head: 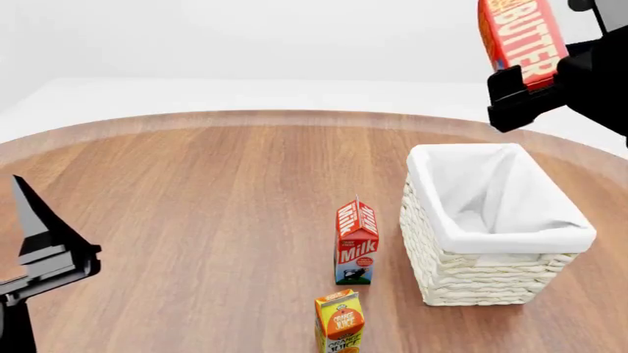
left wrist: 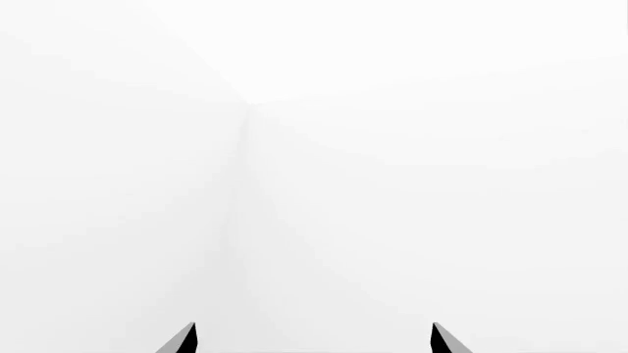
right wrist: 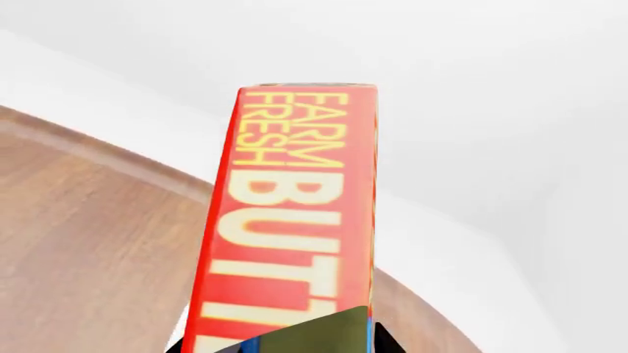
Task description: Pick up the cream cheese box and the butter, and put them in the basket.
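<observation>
- Butter (head: 522,35), an oblong red-orange box with yellow lettering, is held high at the upper right of the head view, above and behind the basket and clear of the table.
- Right gripper (head: 530,81), black and blocky, pinches the butter's lower end; the box stands nearly upright, leaning slightly.
- From the right wrist view the butter (right wrist: 294,220) fills the middle, its yellow words "FARM FRESH" and the start of "BUTTER" readable, with the table edge and white background behind it.
- Rectangular cream-white woven wicker basket (head: 471,276) with a white cloth liner folded over its rim stands on the round brown wooden table (head: 196,206) at the right; nothing shows inside but the liner.
- Red-and-white milk carton (head: 357,243) stands upright just beside the basket's left wall.
- Orange juice carton (head: 340,322) stands nearer the camera, close in front of the milk carton and cut off by the frame's lower edge.
- Left gripper (head: 44,250) hangs over the table's left side, holding nothing; the left wrist view shows its two dark fingertips (left wrist: 182,340) spread well apart against blank white.
- Cream cheese box cannot be seen in any view.
</observation>
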`<state>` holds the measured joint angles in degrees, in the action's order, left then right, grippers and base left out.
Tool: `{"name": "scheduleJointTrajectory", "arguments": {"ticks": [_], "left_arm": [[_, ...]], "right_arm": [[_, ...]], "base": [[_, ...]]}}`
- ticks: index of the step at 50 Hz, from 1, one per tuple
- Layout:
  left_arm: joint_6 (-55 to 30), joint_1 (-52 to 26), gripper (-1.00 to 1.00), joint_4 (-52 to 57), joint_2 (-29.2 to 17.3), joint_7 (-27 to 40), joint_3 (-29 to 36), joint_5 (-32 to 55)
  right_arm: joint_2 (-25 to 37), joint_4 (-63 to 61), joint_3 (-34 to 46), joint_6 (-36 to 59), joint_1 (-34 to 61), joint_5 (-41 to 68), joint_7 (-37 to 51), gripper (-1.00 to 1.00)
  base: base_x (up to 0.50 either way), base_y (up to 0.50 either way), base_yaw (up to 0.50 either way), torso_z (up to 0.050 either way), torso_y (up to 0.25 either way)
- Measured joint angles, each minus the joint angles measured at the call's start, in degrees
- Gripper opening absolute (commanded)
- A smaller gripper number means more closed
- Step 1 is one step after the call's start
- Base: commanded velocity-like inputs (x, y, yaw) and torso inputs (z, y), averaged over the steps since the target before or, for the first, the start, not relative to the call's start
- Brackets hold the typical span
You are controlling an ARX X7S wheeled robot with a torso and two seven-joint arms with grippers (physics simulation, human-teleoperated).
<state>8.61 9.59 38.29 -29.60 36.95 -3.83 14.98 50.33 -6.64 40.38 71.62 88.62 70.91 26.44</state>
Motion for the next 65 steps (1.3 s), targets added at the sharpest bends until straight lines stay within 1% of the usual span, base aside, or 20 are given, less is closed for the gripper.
{"name": "scheduleJointTrajectory", "arguments": {"ticks": [11, 20, 40, 65], "left_arm": [[0.1, -0.2, 1.0, -0.4, 0.1, -0.1, 0.5, -0.3], [0.2, -0.1, 1.0, -0.6, 0.1, -0.1, 0.7, -0.4], [0.1, 0.0, 1.0, -0.5, 0.0, 0.0, 0.7, -0.4], [0.2, -0.1, 1.0, -0.7, 0.0, 0.0, 0.9, -0.4]], "right_arm": [[-1.9, 8.4, 5.4, -2.0, 2.3, -6.8, -6.7, -1.0], [-2.5, 11.9, 8.2, -2.7, 1.9, -10.0, -9.0, -1.0], [-1.3, 14.5, 10.4, -5.4, -7.3, -9.9, -8.7, -1.0], [-2.0, 18.4, 10.7, -9.1, -12.7, -10.6, -8.2, -1.0]], "base": [[0.0, 0.0, 0.0, 0.001, 0.001], [0.0, 0.0, 0.0, 0.0, 0.001], [0.0, 0.0, 0.0, 0.001, 0.002], [0.0, 0.0, 0.0, 0.0, 0.002]]}}
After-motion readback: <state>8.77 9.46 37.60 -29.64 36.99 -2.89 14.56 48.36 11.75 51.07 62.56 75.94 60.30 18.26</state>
